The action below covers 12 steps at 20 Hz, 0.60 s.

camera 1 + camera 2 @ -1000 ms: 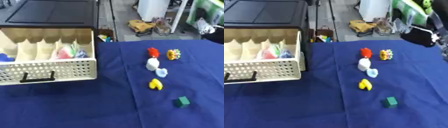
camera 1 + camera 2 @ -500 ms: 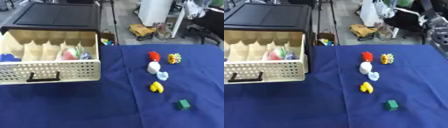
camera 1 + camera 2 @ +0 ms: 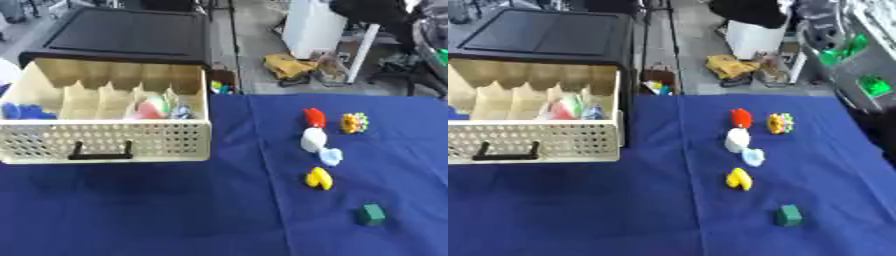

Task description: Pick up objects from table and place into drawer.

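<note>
**Six small objects laid out on the blue table, the drawer standing open**

On the blue table [image 3: 175, 210], in the left eye view, six small objects are set in a loose line on the right side, well apart from the drawer [image 3: 105, 142]. Farthest back lies a red piece [image 3: 313, 117] with a yellow-orange knobbly piece [image 3: 353, 122] just beside it. A white piece [image 3: 312, 139] sits next in the line, and a pale blue piece [image 3: 331, 156] appears to touch it. A yellow piece [image 3: 319, 178] follows, and a green block [image 3: 371, 214] lies nearest, on its own. All are judged to be light, hard plastic toys, unlikely to deform or break. The rounded ones are likely to be smooth and prone to slipping or rolling, so a pinch across the widest part is advised. The green block offers flat opposite faces and is judged the easiest to take.

In the right eye view, the cream drawer is seen pulled out from a black cabinet [image 3: 544, 35], its perforated front carrying a black handle [image 3: 507, 150]. Some coloured things [image 3: 570, 107] already lie in the divided compartments. The right robot hand is shown at the top right of this view, raised high above the table, but whether either hand is open or closed cannot be told.
</note>
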Each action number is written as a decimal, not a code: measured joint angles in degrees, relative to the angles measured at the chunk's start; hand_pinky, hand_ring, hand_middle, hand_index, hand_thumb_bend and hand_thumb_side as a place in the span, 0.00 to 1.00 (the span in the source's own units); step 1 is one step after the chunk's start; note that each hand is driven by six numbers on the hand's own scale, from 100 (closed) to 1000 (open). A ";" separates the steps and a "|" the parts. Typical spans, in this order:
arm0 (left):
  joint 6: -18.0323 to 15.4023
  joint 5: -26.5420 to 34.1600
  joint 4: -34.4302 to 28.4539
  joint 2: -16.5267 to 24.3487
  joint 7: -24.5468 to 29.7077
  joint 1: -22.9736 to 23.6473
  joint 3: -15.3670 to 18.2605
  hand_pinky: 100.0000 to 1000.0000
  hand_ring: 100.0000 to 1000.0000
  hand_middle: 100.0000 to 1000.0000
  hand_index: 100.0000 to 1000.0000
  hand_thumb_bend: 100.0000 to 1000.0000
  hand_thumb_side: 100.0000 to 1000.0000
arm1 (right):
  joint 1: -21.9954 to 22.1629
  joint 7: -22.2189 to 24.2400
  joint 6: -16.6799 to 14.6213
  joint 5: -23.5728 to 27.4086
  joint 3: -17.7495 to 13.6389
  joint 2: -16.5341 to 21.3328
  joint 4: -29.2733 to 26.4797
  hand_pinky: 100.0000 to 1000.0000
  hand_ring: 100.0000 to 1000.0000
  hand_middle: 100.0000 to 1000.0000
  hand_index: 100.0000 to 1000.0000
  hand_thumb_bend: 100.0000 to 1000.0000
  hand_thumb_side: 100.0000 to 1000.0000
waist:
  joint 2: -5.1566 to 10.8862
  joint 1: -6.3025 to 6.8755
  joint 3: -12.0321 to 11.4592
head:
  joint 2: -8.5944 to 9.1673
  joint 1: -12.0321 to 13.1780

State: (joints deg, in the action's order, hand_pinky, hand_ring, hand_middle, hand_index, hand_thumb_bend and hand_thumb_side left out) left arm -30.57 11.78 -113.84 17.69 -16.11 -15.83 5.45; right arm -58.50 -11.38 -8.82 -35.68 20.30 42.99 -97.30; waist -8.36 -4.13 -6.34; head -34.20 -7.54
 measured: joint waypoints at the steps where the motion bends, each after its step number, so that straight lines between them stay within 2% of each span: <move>1: 0.03 0.11 0.00 0.01 0.03 0.00 -0.01 0.51 0.75 0.68 0.88 0.23 1.00 | -0.86 0.34 -0.38 -0.54 0.47 -1.03 1.25 0.73 0.82 0.71 0.65 0.00 0.58 | 0.03 -0.12 -0.30 | -0.01 -0.13; 6: 0.17 0.69 0.00 0.04 0.18 -0.32 -0.08 0.52 0.75 0.68 0.87 0.23 1.00 | -4.65 1.53 -2.68 -2.96 2.30 -6.55 7.64 0.73 0.82 0.70 0.64 0.00 0.59 | 0.04 -0.82 -2.24 | -0.15 -0.82; 12: 0.40 1.38 0.00 0.48 0.40 -1.39 -0.34 0.52 0.75 0.69 0.87 0.22 1.00 | -7.54 1.97 -5.30 -4.67 2.63 -12.14 14.58 0.74 0.82 0.69 0.60 0.00 0.60 | -0.14 -1.76 -3.83 | -0.55 -1.85</move>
State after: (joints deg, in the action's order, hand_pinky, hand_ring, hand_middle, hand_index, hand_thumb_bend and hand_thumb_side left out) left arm -30.18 13.16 -113.84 18.17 -15.71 -17.22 5.11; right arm -66.04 -9.41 -14.12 -40.35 22.93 30.85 -82.72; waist -8.50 -5.89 -10.17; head -34.75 -9.39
